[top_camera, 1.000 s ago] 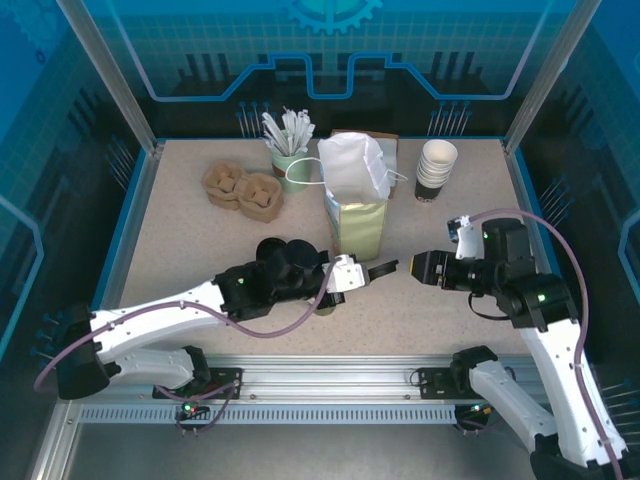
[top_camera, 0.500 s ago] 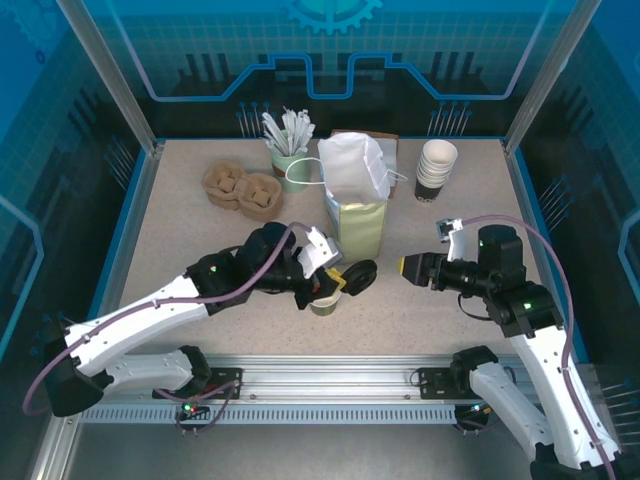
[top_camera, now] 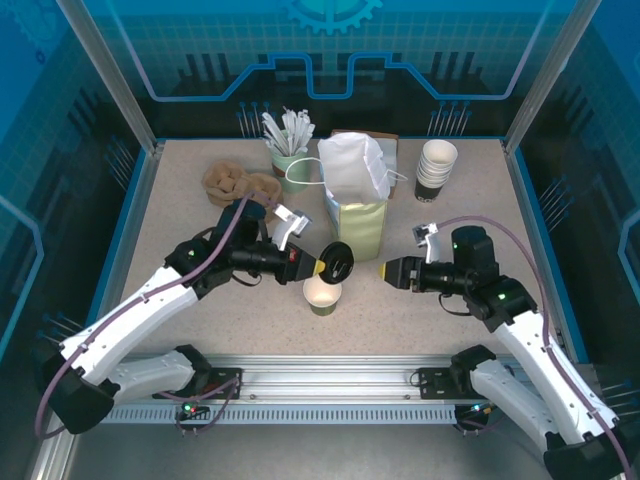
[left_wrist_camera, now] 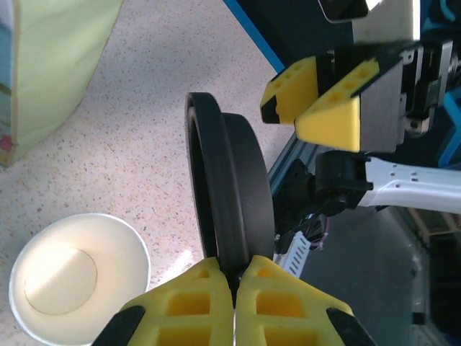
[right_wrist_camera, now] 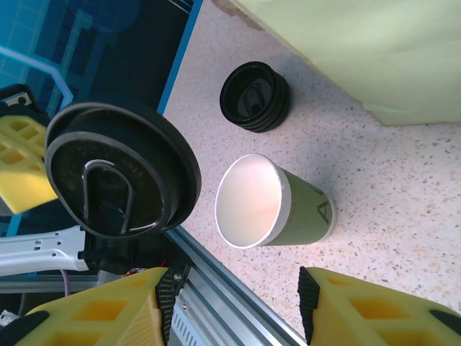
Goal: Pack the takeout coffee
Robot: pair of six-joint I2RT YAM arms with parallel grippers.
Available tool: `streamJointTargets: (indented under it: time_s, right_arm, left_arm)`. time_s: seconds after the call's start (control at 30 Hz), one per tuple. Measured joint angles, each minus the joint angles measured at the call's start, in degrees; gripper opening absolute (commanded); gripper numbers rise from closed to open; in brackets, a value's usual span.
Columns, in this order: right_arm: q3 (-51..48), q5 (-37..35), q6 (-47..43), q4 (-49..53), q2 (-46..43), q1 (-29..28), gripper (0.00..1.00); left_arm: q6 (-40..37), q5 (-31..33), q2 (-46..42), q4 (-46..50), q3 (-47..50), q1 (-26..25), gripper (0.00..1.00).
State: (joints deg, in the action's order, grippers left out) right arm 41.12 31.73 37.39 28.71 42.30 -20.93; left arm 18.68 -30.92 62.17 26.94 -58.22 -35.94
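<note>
The left tool (top_camera: 318, 266) is clenched on the rim of the black lid (top_camera: 337, 263) and holds it on edge, clear of the table (top_camera: 420, 312). The green cup (top_camera: 322, 294) stands upright and open just near of that tool's tips. Its white rim is below the lid and not touching it. In the right wrist view a lid stack (right_wrist_camera: 256, 96) lies on the table beyond the cup. The bag (top_camera: 356, 215) stands just behind the lid and cup. To their right the right tool (top_camera: 388, 272) is released, its yellow fingers spread with nothing between them, pointing at the lid and apart from it.
</note>
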Motion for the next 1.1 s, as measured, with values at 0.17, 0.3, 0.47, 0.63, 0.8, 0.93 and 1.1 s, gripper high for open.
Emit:
streamJointTargets:
  time_s: [0.17, 0.3, 0.47, 0.63, 0.8, 0.93, 1.1]
  right_arm:
    - [-2.1, -1.2, 1.8, -4.0, 1.9, -3.3, 0.50]
    - [-3.0, -2.6, 3.2, -6.5, 4.2, -6.3, 0.49]
    - [-3.9, -3.5, 4.7, -9.9, 6.8, -9.0, 0.49]
    - [-5.5, -4.4, 6.1, -13.3, 9.3, -11.1, 0.49]
    - [-6.4, -4.7, 7.3, -15.7, 11.2, -12.0, 0.49]
    - [-6.6, -4.8, 8.3, -17.5, 12.4, -12.6, 0.48]
    - [-6.6, -5.7, 9.4, -18.8, 14.8, -12.9, 0.48]
  left_arm:
    - [4.9, -4.0, 0.0, -0.2, 2.2, 3.8, 0.05]
    - [8.0, -7.0, 0.0, -0.6, 5.2, 6.2, 0.03]
    - [10.2, -9.7, 0.0, -2.0, 8.1, 8.0, 0.02]
    - [11.8, -11.6, 0.1, -3.7, 10.6, 9.2, 0.02]
    - [13.0, -13.0, 0.1, -5.7, 13.1, 10.4, 0.02]
    - [14.0, -14.1, 0.7, -7.2, 14.4, 11.4, 0.02]
    - [14.8, -15.3, 1.7, -9.6, 16.0, 12.0, 0.02]
